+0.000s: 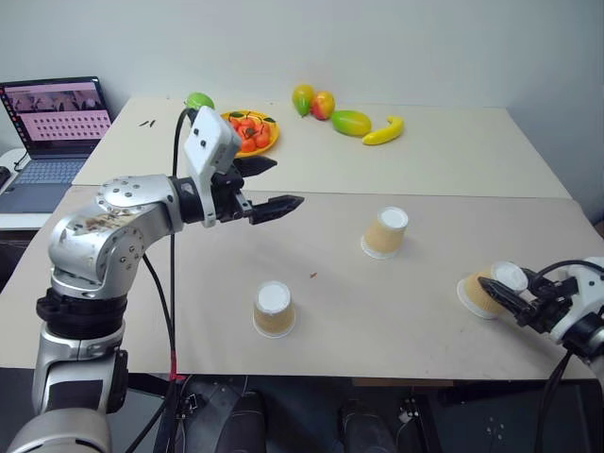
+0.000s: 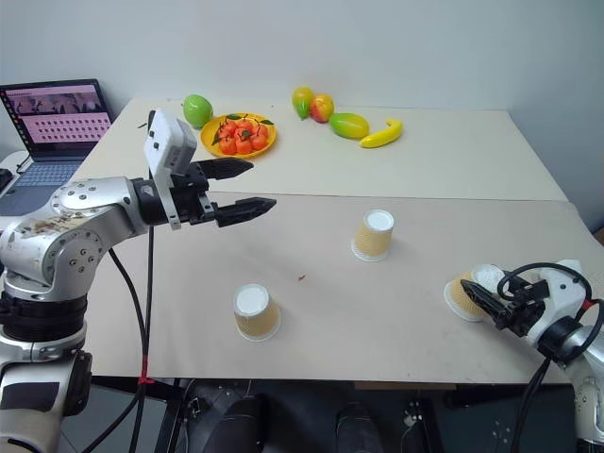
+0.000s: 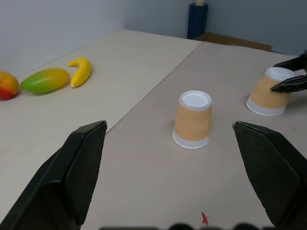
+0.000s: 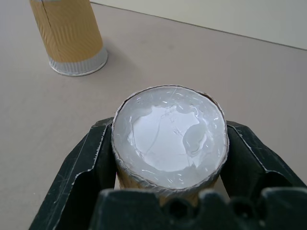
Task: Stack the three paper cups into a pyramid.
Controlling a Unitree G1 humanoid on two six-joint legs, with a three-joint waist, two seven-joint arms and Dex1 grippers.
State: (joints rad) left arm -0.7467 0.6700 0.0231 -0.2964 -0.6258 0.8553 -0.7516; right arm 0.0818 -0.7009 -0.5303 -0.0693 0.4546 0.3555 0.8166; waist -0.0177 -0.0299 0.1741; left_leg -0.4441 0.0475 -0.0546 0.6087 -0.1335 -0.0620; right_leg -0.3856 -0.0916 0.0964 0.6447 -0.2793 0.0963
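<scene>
Nearest you, one upturned paper cup (image 1: pixel 274 309) stands alone on the tabletop (image 1: pixel 396 311), while off to the right your right gripper (image 1: pixel 505 293) has its fingers pinching the second cup (image 1: pixel 489 289) by its sides, tilted, its white base toward the wrist. Farther in, the third cup (image 1: pixel 385 232) stands upside down near the middle, and your left gripper (image 1: pixel 283 189) hangs above the tabletop with its fingers spread wide and nothing between them. Beyond lie a plate of fruit (image 1: pixel 251 132), a banana (image 1: pixel 385 130) and a laptop (image 1: pixel 52 127).
</scene>
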